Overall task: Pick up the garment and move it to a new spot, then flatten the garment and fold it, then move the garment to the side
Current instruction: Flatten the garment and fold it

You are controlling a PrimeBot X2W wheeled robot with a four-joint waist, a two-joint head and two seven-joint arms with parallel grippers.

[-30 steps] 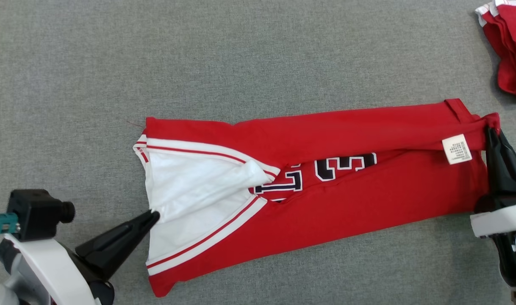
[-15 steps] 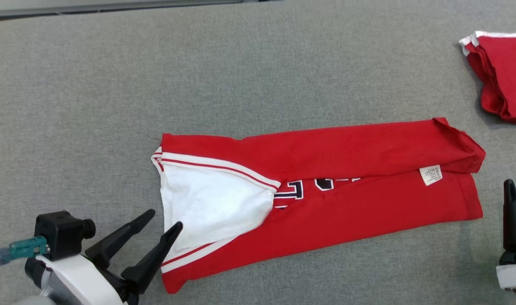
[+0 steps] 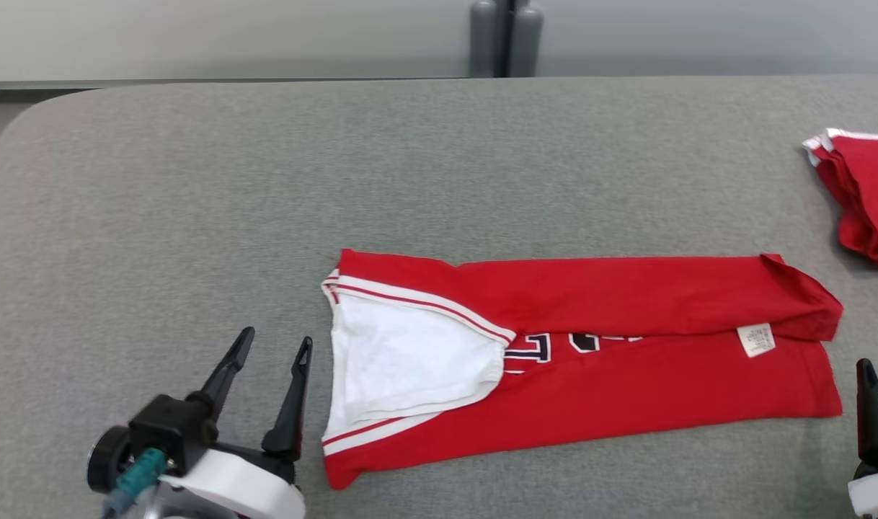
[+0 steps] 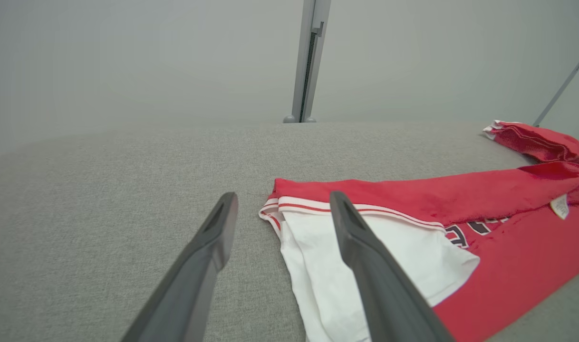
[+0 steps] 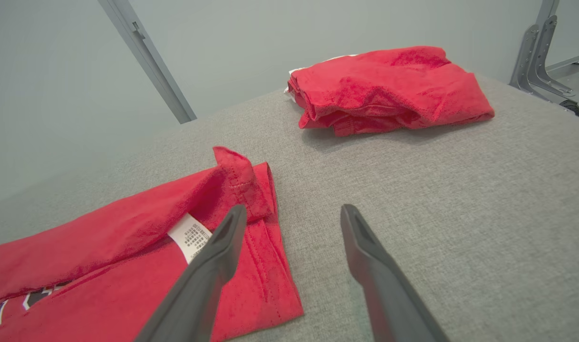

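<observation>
Both wide open and empty, the left claw (image 3: 277, 336) and right claw (image 5: 293, 209) sit at the ends of the red shirt (image 3: 626, 389).

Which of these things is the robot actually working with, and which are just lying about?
In the job: red jersey, left gripper, right gripper, both open, holding nothing.
Lying about: folded red pile, grey posts behind the table.

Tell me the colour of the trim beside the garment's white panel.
White trim with a thin red stripe; clearest in the left wrist view.
</observation>
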